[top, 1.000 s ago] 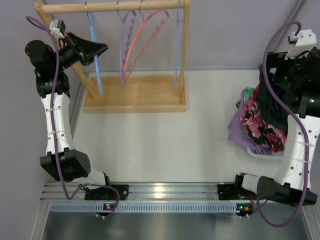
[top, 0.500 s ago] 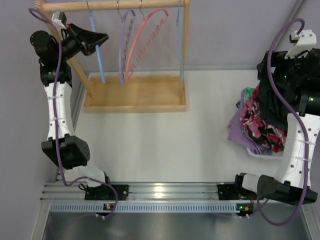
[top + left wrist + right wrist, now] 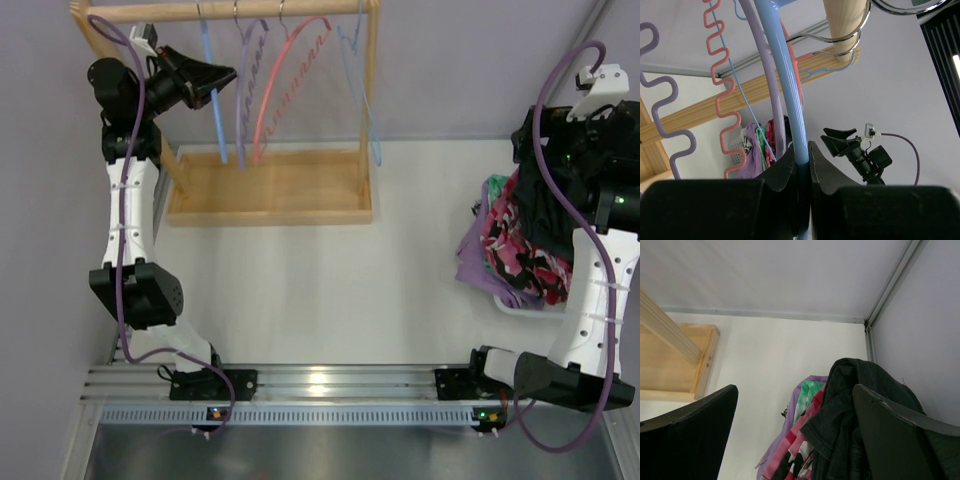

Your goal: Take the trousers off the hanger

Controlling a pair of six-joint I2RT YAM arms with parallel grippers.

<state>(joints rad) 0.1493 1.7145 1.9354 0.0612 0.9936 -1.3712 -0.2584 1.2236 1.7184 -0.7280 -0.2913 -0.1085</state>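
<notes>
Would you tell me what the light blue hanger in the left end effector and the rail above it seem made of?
The light blue hanger looks like smooth, glossy plastic: a highlight runs along its rounded arm. The rail looks like bare wood, pale and matte. The hooks over it seem metal, thin and silvery.

Left tool (image 3: 801, 150) clamped, right tool (image 3: 795, 390) spread wide

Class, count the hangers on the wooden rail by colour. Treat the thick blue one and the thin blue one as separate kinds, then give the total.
thick light blue hanger: 1
purple hanger: 1
red hanger: 1
thin pale blue hanger: 1
Total: 4
</notes>
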